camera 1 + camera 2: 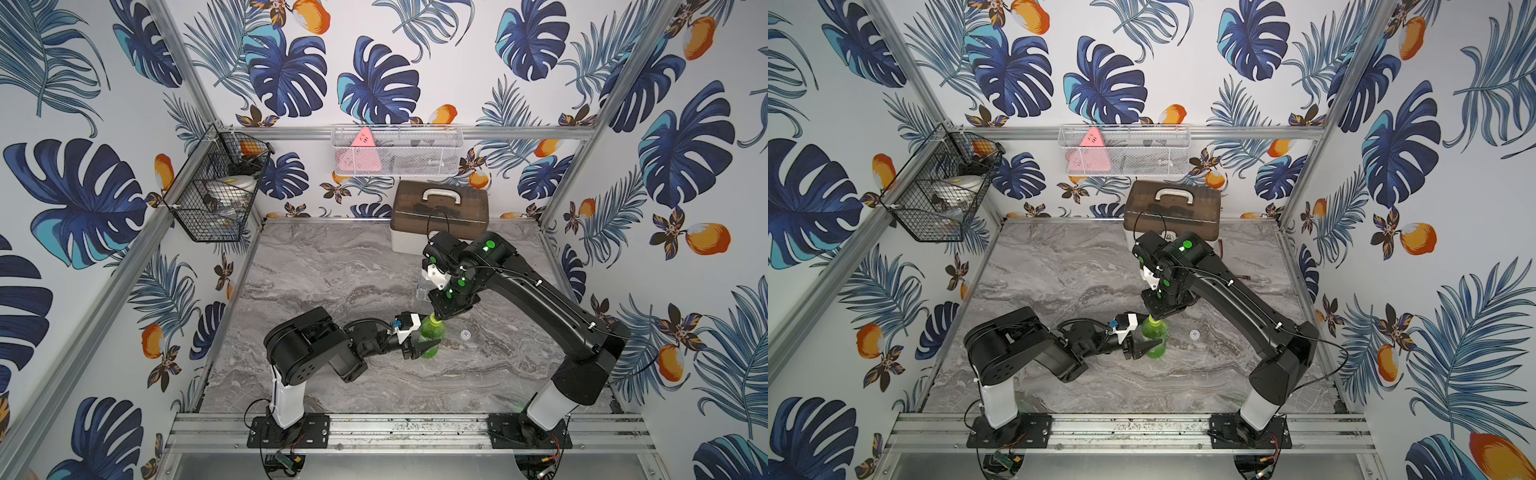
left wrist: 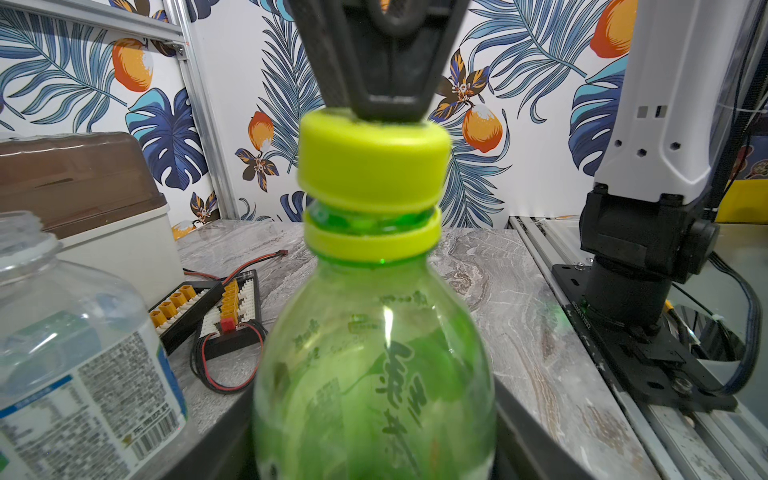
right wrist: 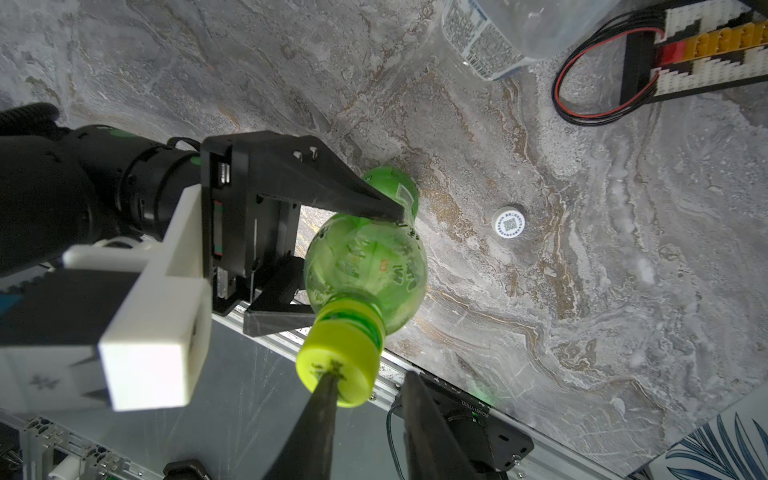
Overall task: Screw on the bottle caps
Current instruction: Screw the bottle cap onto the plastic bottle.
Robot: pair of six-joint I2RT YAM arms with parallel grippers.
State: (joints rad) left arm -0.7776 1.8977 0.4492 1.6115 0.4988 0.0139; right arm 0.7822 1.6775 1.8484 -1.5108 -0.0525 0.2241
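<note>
Marble tabletop (image 1: 332,270) | leaf-print walls (image 1: 415,62) | brown box (image 1: 440,208) rear | green bottle (image 1: 434,330) upright

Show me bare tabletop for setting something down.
Free: the grey marble tabletop back-left, beside the brown-lidded storage box, and the front strip along the aluminium rail. Crowded: around the translucent green bottle, clear labelled bottle and small white cap.

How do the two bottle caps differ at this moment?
The yellow-green cap sits on the green bottle's neck, with a strip of neck showing beneath it. The whitish cap lies loose on the table, touching no bottle. The yellow-green cap is opaque with a dark mark on top, while the whitish cap is pale and shows a square printed code. Both are small round screw caps.
</note>
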